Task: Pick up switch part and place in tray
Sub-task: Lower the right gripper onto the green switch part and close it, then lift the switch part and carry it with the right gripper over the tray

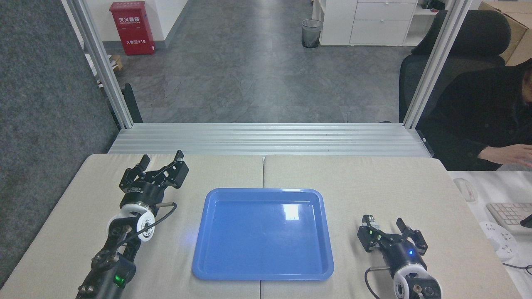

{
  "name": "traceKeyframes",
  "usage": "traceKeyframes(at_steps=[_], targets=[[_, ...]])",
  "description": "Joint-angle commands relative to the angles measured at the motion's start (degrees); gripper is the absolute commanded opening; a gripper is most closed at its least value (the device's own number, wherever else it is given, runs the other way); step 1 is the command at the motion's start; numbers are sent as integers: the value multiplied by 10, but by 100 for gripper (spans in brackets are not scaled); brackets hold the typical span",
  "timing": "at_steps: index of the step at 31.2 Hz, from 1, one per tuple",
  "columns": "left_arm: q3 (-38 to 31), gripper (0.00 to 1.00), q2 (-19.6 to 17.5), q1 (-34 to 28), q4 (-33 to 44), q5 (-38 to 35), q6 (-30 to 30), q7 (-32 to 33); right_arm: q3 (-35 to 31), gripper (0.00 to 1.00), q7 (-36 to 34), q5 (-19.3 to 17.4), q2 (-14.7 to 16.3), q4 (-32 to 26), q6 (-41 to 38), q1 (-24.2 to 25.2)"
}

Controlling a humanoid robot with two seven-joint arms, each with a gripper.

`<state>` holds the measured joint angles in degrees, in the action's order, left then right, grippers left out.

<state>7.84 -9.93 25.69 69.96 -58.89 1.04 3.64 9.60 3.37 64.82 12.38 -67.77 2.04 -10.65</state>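
The blue tray (262,234) lay flat in the middle of the beige table (324,174), and nothing was inside it.

The right gripper (384,229) sat low at the near right side of the table, just right of the tray. Its two dark fingers were spread apart like a V. The switch part (373,229) was by the left finger, with its silver end poking up past the fingertip and a bit of green showing below (most of it was hidden behind the finger). I could not tell if the finger was touching it or if it still lay on the table. It was outside the tray, close to the tray's right rim.

The left gripper (162,160) hung still above the far left side of the table, well apart from the tray. Its fingers were open too, and it held nothing.

A person's hand (509,154) was at the far right, over a white desk (478,207).
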Motion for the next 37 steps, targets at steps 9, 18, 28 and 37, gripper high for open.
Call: traceKeyframes(at_steps=[9, 18, 28, 37], targets=[[0, 100, 0, 1, 0, 0, 0, 0, 50, 82, 0, 4, -5, 82, 0, -19], [0, 100, 0, 0, 0, 0, 0, 0, 75, 24, 6, 3, -3, 97, -1, -33], [0, 100, 0, 1, 0, 0, 0, 0, 24, 0, 5, -11, -8, 70, 19, -77], [1, 100, 0, 0, 0, 0, 0, 0, 50, 0, 34, -9, -80, -25, 17, -126]])
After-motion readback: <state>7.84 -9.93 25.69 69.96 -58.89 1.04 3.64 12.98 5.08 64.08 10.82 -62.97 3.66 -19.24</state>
